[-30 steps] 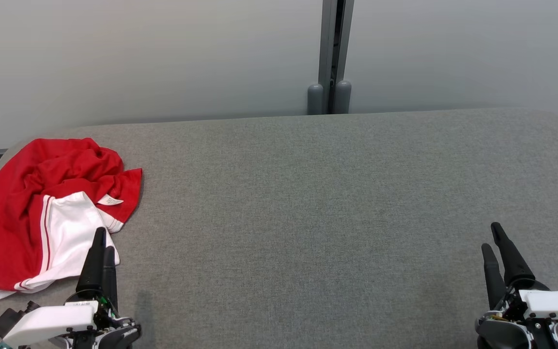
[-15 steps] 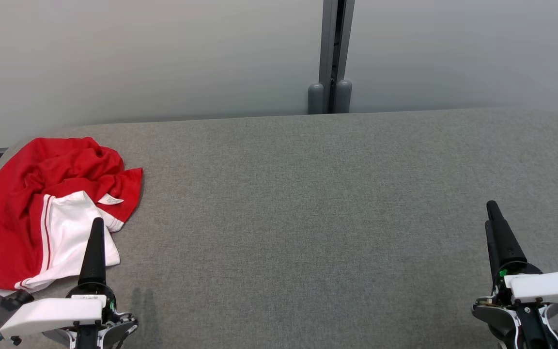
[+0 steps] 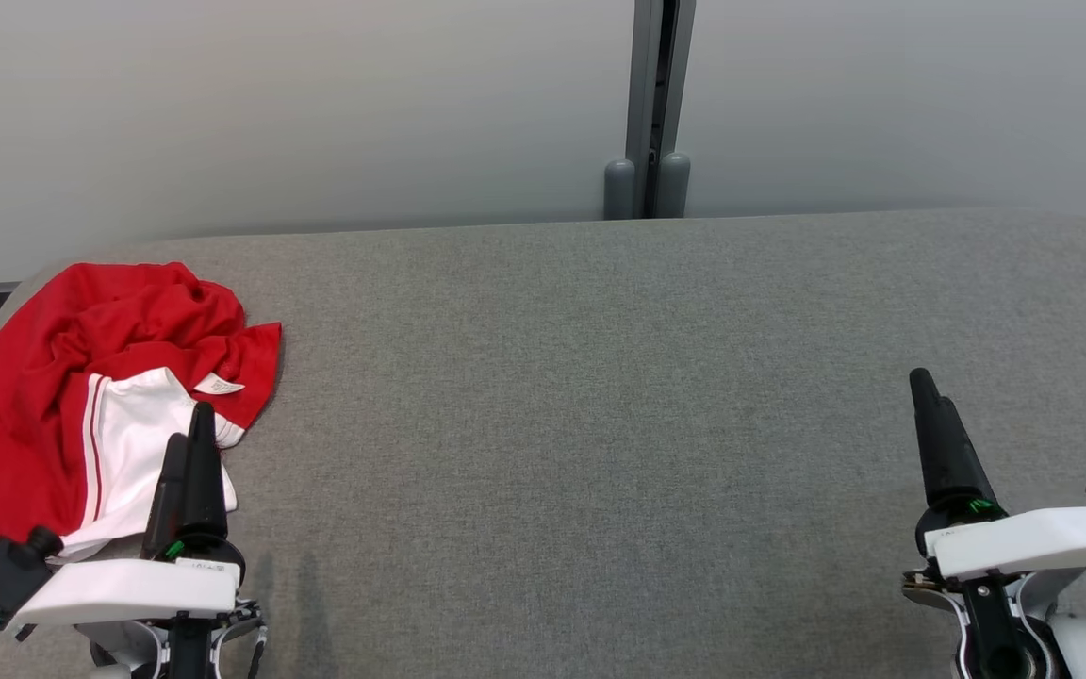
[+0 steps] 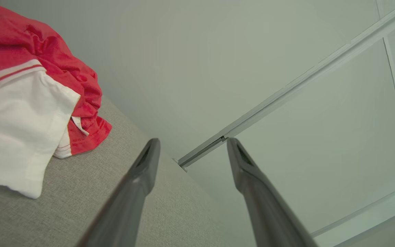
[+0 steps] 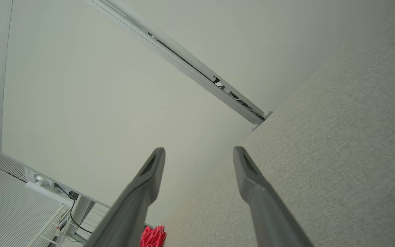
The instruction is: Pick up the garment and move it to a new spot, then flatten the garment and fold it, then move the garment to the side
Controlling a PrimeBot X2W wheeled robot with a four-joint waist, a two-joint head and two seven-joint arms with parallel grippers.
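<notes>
The red & white garment [image 3: 43,415] lies in a crumpled heap on the far-left part of the gray table [image 3: 600,396]. Its left side runs right up to the table's left edge. A small white tag [image 3: 219,386] shows on its right side.

L gripper [image 3: 189,426] is near the front left, spread wide, holding nothing. In the head view its tips sit in front of the garment's white part. In the left wrist view the fingers [image 4: 142,178] are beside the cloth, not touching it.

R gripper [image 3: 929,387] is at the front right, also spread wide w/ nothing in it, well apart from the garment.

A big stretch of gray table lies btw the two grippers. The table's back edge runs along a pale wall [image 3: 317,94], w/ a gray post [image 3: 658,94] behind the middle. The back-right corner is round.
</notes>
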